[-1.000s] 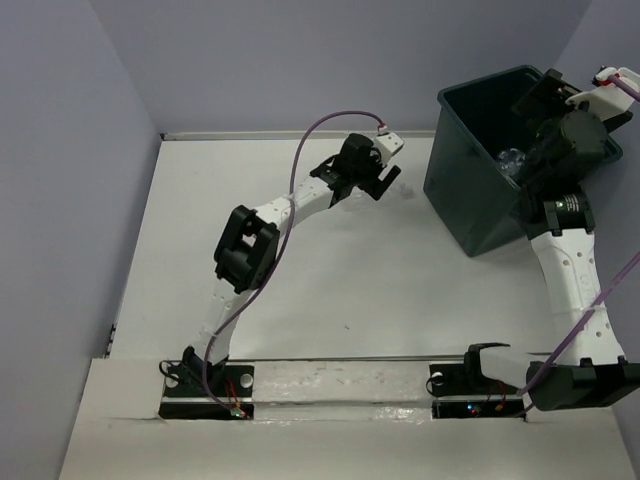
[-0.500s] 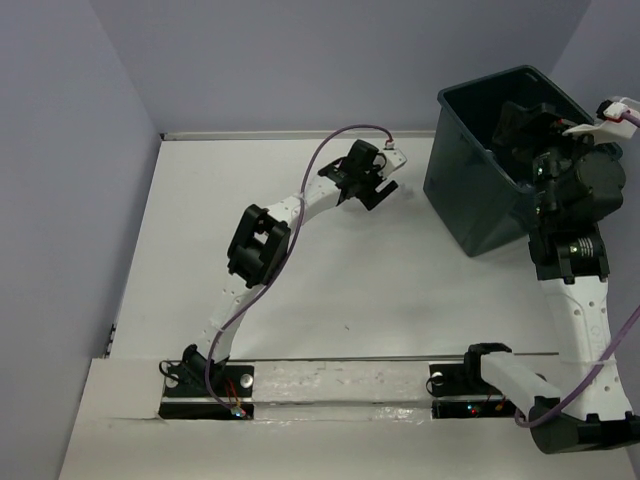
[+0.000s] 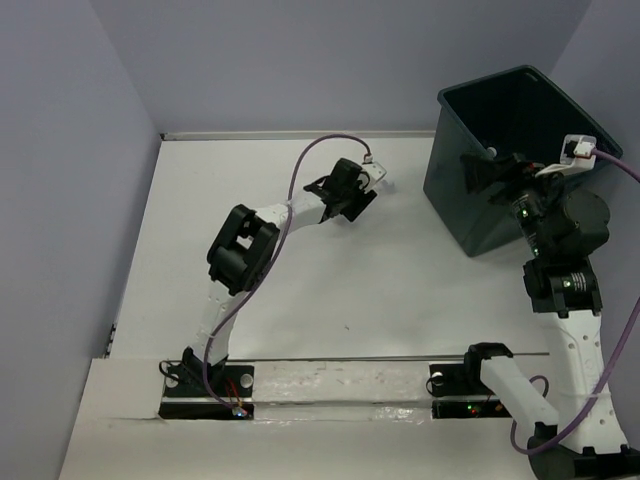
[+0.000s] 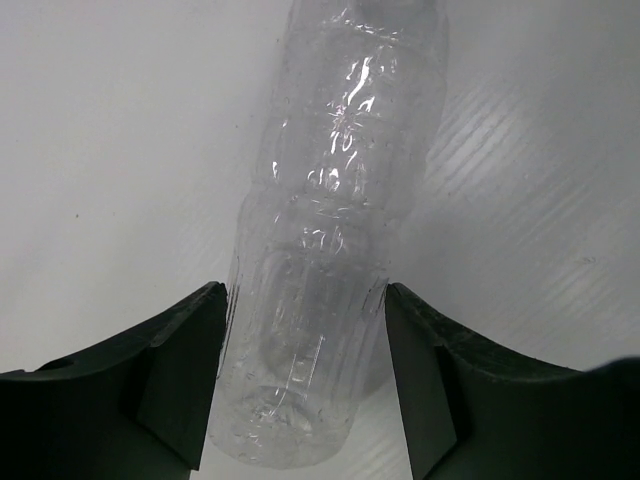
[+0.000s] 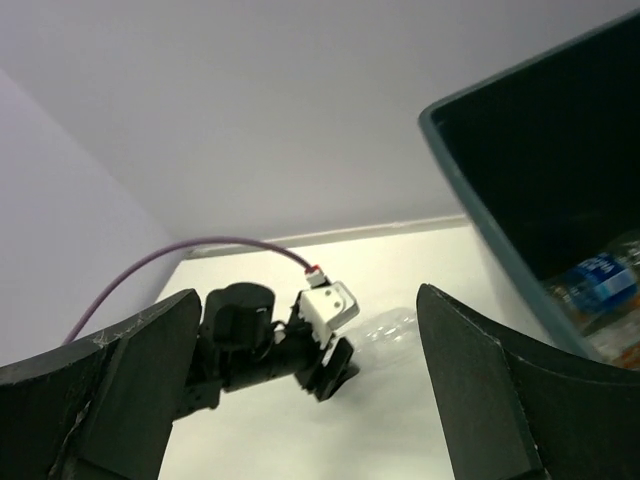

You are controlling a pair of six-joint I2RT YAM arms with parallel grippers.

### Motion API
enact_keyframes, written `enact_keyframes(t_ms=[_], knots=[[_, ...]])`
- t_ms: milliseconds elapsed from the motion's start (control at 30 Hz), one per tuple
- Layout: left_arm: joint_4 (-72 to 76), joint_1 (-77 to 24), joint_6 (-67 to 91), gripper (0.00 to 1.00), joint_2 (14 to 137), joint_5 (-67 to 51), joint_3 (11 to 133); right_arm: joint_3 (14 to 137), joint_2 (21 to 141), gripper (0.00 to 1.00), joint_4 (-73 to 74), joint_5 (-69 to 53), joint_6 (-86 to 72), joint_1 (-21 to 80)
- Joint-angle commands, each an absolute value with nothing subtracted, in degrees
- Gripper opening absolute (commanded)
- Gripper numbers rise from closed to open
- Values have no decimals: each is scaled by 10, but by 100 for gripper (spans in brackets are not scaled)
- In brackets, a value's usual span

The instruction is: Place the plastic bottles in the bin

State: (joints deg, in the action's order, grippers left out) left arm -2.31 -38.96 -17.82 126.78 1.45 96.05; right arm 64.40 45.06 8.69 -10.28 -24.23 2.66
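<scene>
Lying clear bottle (image 4: 330, 250): on its side on the counter (image 4: 110, 140), well left of the bin (image 3: 485, 82); the only bottle I can see outside the bin, so I judge it the one to carry over now
Left gripper (image 4: 305, 300): low over the bottle's lower body, straddling it across its width so the round sides sit between the pads; jaws about half-wide, a finger (image 4: 180, 380) against each flank; grasping the bottle as far as I can see, though how firmly I cannot tell; not yet lifted
Bin contents: a bottle with a blue-white label (image 5: 600, 272) lies at the bottom; the rest is too dark to count
Right gripper (image 3: 478, 172): beside the bin's near wall; fingers spread wide, nothing between them; released, and swinging away from over the bin
</scene>
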Motion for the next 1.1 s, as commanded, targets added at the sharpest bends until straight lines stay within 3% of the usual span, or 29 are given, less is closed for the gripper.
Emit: enact_keyframes(t_ms=[0,167,333,533,700,767,800,900,1067], knots=[[50,-388,-124,53,1189,-6,847,601,407,93,91,-210,-302,25],[212,-384,11,52,1055,-100,674,529,396,93,61,-283,-347,25],[365,-389,146,47,896,-188,529,466,417,95,15,-279,-374,54],[396,-414,182,47,821,-228,478,473,511,100,-4,-208,-329,181],[376,-420,178,48,800,-196,447,448,537,100,-36,-161,-345,197],[331,-422,168,54,809,-192,455,444,540,100,-29,-153,-348,197],[284,-428,150,67,818,-182,461,434,538,100,-19,-134,-347,205],[229,-460,127,85,821,-127,453,418,537,100,24,-97,-334,212],[206,-534,170,91,804,-17,409,360,588,100,25,-67,-350,258]])
